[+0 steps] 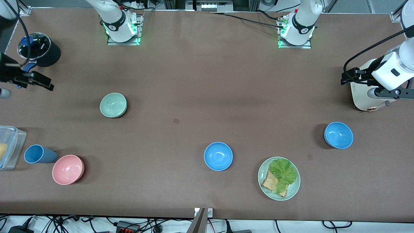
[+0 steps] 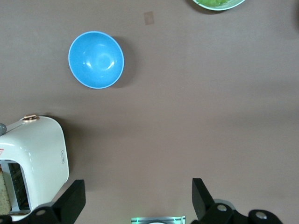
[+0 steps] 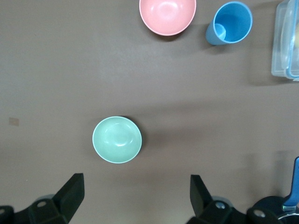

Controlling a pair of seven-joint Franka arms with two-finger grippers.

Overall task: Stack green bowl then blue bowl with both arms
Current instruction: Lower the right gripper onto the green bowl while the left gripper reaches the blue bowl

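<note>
The pale green bowl (image 1: 113, 105) sits upright and empty toward the right arm's end of the table; it also shows in the right wrist view (image 3: 117, 139). One sky-blue bowl (image 1: 218, 156) sits mid-table, nearer the front camera. A second blue bowl (image 1: 338, 135) sits toward the left arm's end and shows in the left wrist view (image 2: 96, 59). My right gripper (image 1: 40, 81) (image 3: 135, 198) is open and empty, high over the table beside the black pot. My left gripper (image 1: 351, 76) (image 2: 135, 200) is open and empty, high over the table by the toaster.
A pale green plate (image 1: 292, 191) with lettuce and bread lies between the blue bowls, near the front edge. A white toaster (image 1: 364, 97) stands at the left arm's end. A pink bowl (image 1: 68, 169), blue cup (image 1: 38, 154), clear container (image 1: 11, 147) and black lidded pot (image 1: 40, 48) stand at the right arm's end.
</note>
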